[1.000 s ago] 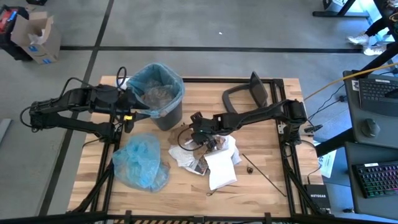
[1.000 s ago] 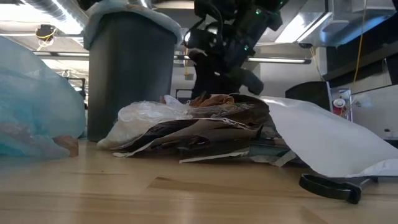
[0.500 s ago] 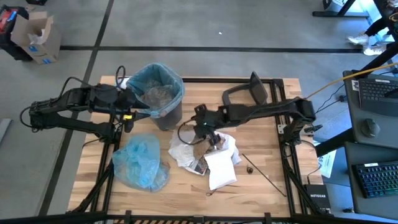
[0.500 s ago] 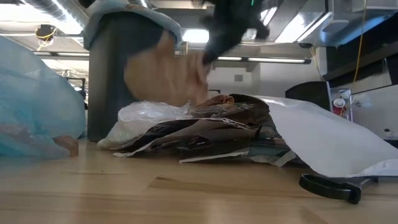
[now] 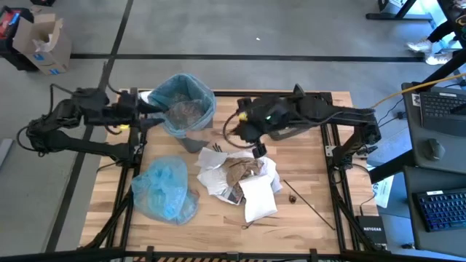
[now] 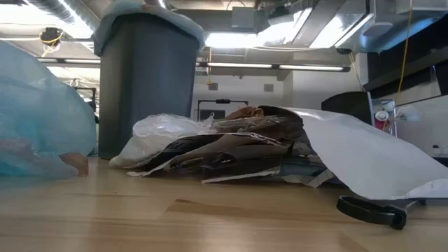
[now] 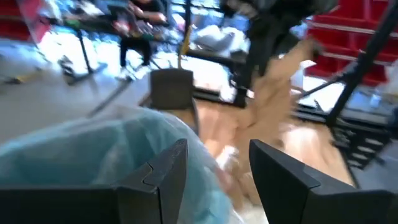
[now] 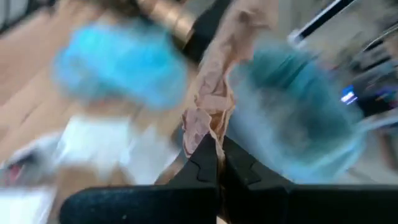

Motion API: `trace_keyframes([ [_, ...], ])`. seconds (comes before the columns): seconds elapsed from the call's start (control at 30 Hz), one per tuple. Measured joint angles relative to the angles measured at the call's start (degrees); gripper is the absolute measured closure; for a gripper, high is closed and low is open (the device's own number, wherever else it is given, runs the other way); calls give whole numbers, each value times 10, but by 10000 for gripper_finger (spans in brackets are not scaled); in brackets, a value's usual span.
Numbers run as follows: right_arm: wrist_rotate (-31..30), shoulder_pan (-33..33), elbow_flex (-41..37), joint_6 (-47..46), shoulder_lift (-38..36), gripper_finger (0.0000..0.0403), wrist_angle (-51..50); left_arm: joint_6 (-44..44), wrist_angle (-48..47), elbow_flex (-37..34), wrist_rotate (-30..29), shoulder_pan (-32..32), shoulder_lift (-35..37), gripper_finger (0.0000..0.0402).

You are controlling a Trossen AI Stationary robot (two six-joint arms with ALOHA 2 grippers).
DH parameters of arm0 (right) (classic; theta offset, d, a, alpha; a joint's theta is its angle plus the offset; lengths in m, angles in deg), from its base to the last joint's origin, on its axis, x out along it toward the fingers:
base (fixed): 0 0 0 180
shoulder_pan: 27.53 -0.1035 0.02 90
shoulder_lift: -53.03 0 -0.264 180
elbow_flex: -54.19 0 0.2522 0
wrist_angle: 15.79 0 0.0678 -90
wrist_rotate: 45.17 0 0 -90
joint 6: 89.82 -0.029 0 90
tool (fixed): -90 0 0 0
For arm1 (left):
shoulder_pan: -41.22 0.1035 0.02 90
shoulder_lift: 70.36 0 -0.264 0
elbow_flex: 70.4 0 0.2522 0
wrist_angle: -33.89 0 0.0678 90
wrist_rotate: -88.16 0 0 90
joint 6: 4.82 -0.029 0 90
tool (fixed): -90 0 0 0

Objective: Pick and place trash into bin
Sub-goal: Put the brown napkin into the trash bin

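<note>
Jaws pressed together on a strip of crumpled brown paper (image 8: 214,93), the right gripper (image 8: 216,163) hung above the wooden surface (image 5: 313,211), just at three o'clock of the bin (image 5: 186,110), the paper dangling from its tips. Jaws of the left gripper (image 7: 211,180) stood spread at the bin's nine o'clock edge, its fingers (image 7: 165,177) either side of the light blue liner (image 7: 93,149); whether they touched it could not be told.

Largest on the surface was the dark grey bin, at the twelve o'clock side, its liner holding brownish litter. At seven o'clock of it lay a bunched light blue bag (image 5: 166,191). At five o'clock of the bin sat the trash pile (image 5: 240,180): a white mailer (image 5: 258,198), brown paper, clear wrap (image 6: 171,127) and a printed packet, all touching. The grey lid (image 5: 290,109) lay at the bin's three o'clock, under the right arm. A thin dark stick (image 5: 309,204) lay at four o'clock of the pile, apart from it.
</note>
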Motion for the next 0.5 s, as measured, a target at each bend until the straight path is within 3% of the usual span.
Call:
trace_keyframes([
  [0.23,-49,50,-6,-90,9,403,221,-43,-10,1,-133,0,15,235],
  [0.5,0,115,-10,-170,88,402,339,-5,-109,0,-142,0,14,235],
])
